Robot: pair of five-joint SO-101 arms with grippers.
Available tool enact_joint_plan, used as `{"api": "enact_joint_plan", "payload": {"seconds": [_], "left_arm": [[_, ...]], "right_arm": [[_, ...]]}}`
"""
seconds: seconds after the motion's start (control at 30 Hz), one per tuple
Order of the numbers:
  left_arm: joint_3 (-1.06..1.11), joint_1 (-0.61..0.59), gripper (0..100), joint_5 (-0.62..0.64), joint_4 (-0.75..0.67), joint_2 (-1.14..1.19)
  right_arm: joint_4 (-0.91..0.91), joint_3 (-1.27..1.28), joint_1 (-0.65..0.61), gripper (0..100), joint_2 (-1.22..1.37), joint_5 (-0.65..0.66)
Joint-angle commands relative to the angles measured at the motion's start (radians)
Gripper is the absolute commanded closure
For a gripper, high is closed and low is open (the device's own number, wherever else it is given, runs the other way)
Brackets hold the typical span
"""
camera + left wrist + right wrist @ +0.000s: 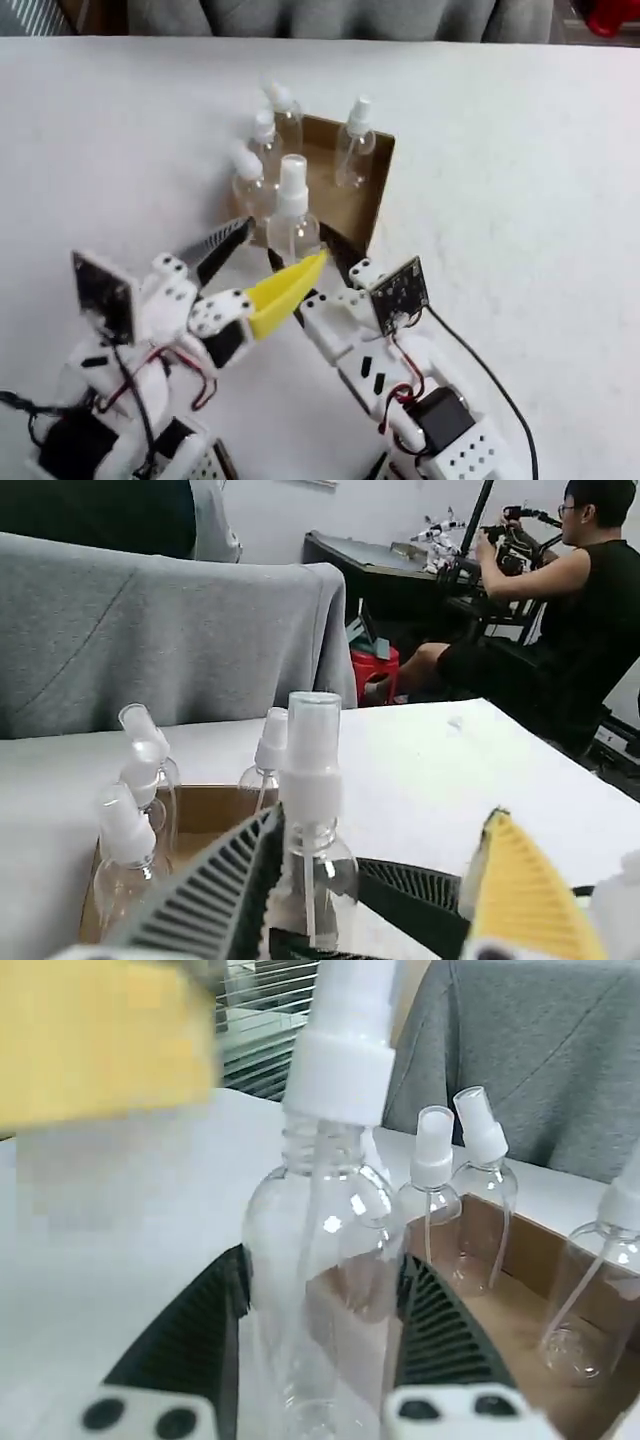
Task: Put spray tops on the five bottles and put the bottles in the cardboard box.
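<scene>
Right gripper (320,1300), reaching in from 5 o'clock in the high view, has its two black ribbed fingers (190,1350) pressed against opposite sides of a clear plastic front bottle (320,1210). The grip sits low on the bottle's body. The front bottle stands upright and carries a white spray top (340,1060), with its thin tube visible down through the clear wall.

Left gripper (283,245) comes in from 7 o'clock with its jaws spread wide. Its black finger (222,243) lies at 9 o'clock of the front bottle, and its yellow finger (285,285) crosses at 6 o'clock, just over the right arm. Whether either finger touches the bottle cannot be told.

The front bottle is at the middle of the 6 o'clock side of the cardboard box (350,205). Whether its base is inside the box or on the table beside it cannot be told.

Four more clear bottles stand inside the box, each with a white spray top. Three are lined up along the 9 to 11 o'clock side: near bottle (250,185), middle bottle (265,145) and far bottle (285,115). The lone bottle (355,150) stands apart, toward the 1 o'clock corner.

The box rests near the middle of a white table (520,150). Grey cloth (330,15) runs along the table's 12 o'clock edge.
</scene>
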Motion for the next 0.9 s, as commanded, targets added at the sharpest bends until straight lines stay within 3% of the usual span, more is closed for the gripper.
{"api": "enact_joint_plan", "payload": {"seconds": [0.0,0.2,0.4,0.5,0.63,0.73,0.87], "left_arm": [[-0.011,0.01,70,0.0,0.052,-0.056],[-0.011,0.01,70,0.02,0.058,-0.113],[-0.011,0.018,71,0.091,0.058,-0.128],[-0.009,0.019,79,0.091,0.058,-0.128],[-0.009,0.019,99,0.091,0.06,-0.128],[0.014,0.021,93,0.091,0.075,-0.128],[0.107,0.022,99,0.091,0.068,-0.13]], "right_arm": [[0.001,-0.017,0.012,98.2,-0.01,0.0],[0.001,-0.017,0.024,98.2,-0.008,0.0],[-0.01,-0.025,0.127,98.2,-0.008,0.0],[-0.01,-0.026,0.154,98.2,-0.008,0.0],[-0.01,-0.044,0.176,98.2,0.001,0.0],[-0.01,-0.058,0.223,98.2,-0.005,0.0],[-0.01,-0.095,0.28,98.2,0.001,-0.006]]}}
